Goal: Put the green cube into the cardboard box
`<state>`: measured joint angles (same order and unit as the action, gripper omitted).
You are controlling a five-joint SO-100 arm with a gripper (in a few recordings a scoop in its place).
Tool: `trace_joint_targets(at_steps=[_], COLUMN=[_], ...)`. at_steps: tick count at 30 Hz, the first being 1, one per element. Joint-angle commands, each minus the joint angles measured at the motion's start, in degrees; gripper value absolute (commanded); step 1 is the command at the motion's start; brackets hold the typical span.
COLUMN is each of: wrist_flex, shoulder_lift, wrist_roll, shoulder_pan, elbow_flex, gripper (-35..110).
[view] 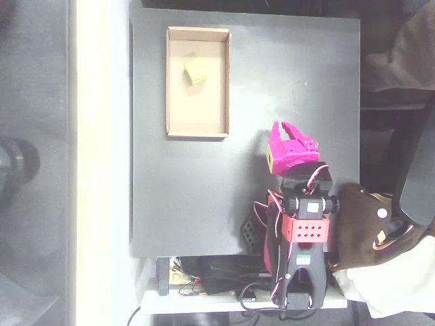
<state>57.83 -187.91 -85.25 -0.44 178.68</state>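
Note:
In the overhead view the green cube (196, 70) lies on the floor of the cardboard box (175, 109), in its upper half and slightly turned. The box sits at the upper left of the black table. My magenta gripper (283, 126) hovers well to the right of and below the box, over bare table, fingers pointing up the picture. Its two fingertips stand slightly apart with nothing between them. A small yellow patch shows on the gripper's left side.
The black table (204, 197) spreads below the box. My arm's red and black base (304, 231) with cables sits at the lower edge. A brown bag (360, 217) rests at the lower right. A pale strip runs along the table's left side.

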Motion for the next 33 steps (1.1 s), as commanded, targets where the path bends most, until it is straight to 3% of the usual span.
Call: trace_joint_targets(at_steps=[1,6,15,33], wrist_flex=[0.26,2.20,21.45,22.06], shoulder_lift=[-0.79,-0.79,-3.34,-3.43], wrist_roll=[-0.35,-0.35,-0.97,-0.97], shoulder_pan=[-0.09,-0.35,-0.26,-0.70], elbow_flex=[2.11,2.29,2.29,2.29], gripper=[3,3,3,3])
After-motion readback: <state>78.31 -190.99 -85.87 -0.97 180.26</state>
